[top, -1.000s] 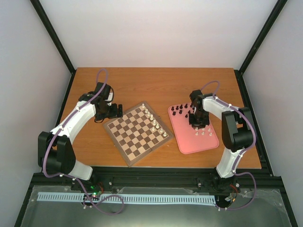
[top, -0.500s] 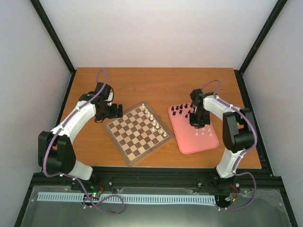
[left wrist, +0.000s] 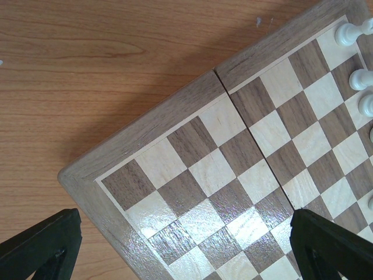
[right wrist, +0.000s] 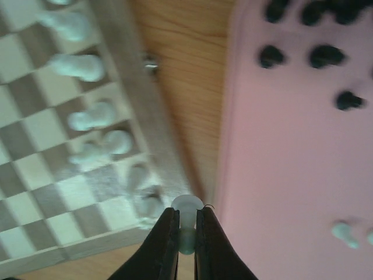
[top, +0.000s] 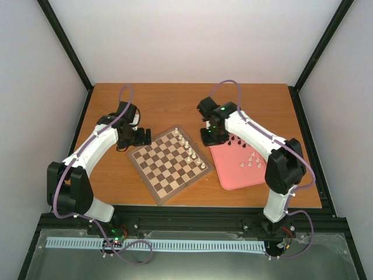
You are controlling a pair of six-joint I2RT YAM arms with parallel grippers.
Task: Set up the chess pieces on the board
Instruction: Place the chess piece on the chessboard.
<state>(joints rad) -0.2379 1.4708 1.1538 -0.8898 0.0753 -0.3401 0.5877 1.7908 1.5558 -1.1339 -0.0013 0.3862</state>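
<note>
The board lies angled at mid-table, with a row of white chess pieces along its right edge. More black chess pieces and white ones stand on the pink tray. My right gripper hangs over the gap between board and tray. In the right wrist view this gripper is shut on a white chess piece, above the board's border. My left gripper rests open at the board's left corner, nothing between its fingers.
The pink tray lies right of the board, black pieces at its far end and several white ones nearer. A strip of bare wooden table separates tray and board. Black frame rails border the table.
My right gripper closed on a white piece over the tray, lifted it and swung left to the board's right edge. The left arm has not moved.
</note>
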